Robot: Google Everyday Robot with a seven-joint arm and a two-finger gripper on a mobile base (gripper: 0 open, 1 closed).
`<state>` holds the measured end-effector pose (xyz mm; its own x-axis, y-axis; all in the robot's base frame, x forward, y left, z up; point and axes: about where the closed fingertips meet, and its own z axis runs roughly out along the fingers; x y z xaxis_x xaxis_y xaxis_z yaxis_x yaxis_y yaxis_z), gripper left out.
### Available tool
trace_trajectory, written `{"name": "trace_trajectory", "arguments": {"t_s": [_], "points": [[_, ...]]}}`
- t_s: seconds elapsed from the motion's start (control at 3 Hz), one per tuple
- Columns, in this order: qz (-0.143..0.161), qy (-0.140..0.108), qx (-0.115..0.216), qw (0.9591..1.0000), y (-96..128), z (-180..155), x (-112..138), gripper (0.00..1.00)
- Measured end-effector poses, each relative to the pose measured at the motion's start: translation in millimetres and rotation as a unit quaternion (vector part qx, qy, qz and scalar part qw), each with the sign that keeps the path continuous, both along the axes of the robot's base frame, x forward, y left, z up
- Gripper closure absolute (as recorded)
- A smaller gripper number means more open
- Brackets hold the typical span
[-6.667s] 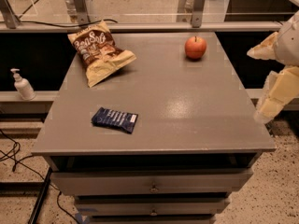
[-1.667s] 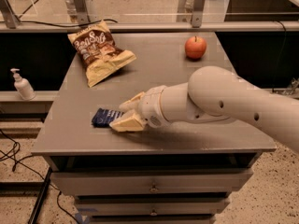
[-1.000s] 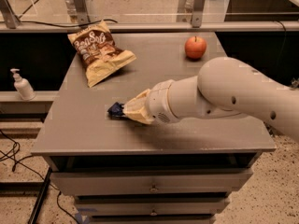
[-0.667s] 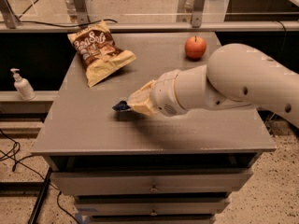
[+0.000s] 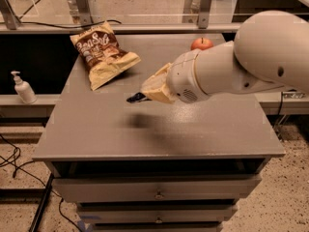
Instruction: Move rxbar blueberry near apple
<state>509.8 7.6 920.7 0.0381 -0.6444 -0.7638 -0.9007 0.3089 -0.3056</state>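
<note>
Navy rxbar blueberry (image 5: pixel 135 99), tip leftward, in gripper (image 5: pixel 146 93) above table (image 5: pixel 96 129)

Chip bag (image 5: pixel 103 57) lettering unreadable, jaws over table (image 5: pixel 96 139) centre gripping rxbar blueberry (image 5: pixel 135 98)

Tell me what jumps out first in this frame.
The big white arm reaching in from the right dominates. Its end effector hangs above the middle of the grey table, shut on the rxbar blueberry, whose dark end pokes out to the left with a shadow beneath it. The apple sits near the far edge, partly hidden behind the arm, and a tan chip bag lies at the far left.
</note>
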Motion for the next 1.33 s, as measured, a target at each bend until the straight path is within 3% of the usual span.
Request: {"name": "trace_trajectory", "arguments": {"t_s": [0.33, 0.67, 1.0, 1.33], "points": [[0.016, -0.003, 0.004, 0.9999, 4.0, -3.6, -8.0, 1.00], [0.023, -0.016, -0.004, 0.9996, -29.6, -8.1, -5.2, 1.00], [0.016, -0.041, -0.029, 0.9986, -88.0, -1.2, 6.3, 1.00], [0.014, -0.068, -0.033, 0.9970, -140.0, 8.5, 28.3, 1.00]]}}
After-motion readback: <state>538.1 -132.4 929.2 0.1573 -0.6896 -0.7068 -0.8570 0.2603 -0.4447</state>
